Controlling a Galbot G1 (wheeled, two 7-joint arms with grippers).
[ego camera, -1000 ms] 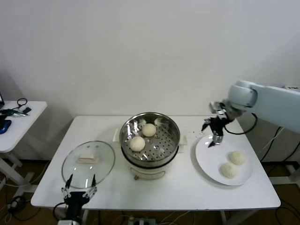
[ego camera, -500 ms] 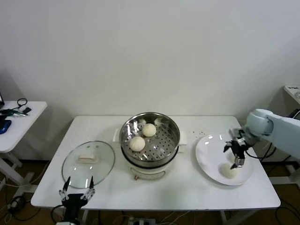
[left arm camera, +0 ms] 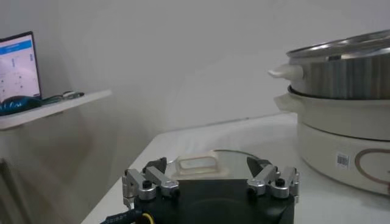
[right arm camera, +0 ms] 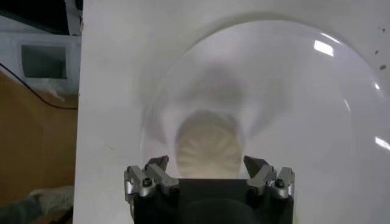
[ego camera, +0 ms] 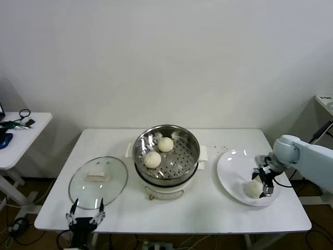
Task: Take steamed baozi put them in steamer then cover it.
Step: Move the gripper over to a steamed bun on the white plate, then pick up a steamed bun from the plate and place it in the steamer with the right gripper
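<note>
Steamed baozi sit in two places: two of them [ego camera: 159, 152] lie on the perforated tray inside the steamer [ego camera: 166, 156] at the middle of the white table [ego camera: 171, 213], and two more rest on the white plate [ego camera: 231, 172] to the robot's right. The right arm reaches in from the right edge, its forearm angled down toward the plate, and the right gripper [ego camera: 264, 181] is low over one of those buns. In the right wrist view the right gripper [right arm camera: 209, 173] has its fingers [right arm camera: 261, 170] spread wide with the bun [right arm camera: 209, 146] between them, not yet clamped. The left gripper [ego camera: 85, 217] is parked at the near edge of the table, just in front of the cover [ego camera: 98, 180], which lies flat on the table left of the steamer; the left wrist view shows it [left arm camera: 210, 182] with fingers apart and empty, the cover's handle [left arm camera: 196, 163] beyond them. Compared with a second ago, the right gripper has crossed from the plate's far-left rim to its right side and dropped onto the bun; of the two buns on the plate, the farther one is now mostly hidden behind the gripper in the head view, where both showed earlier.
</note>
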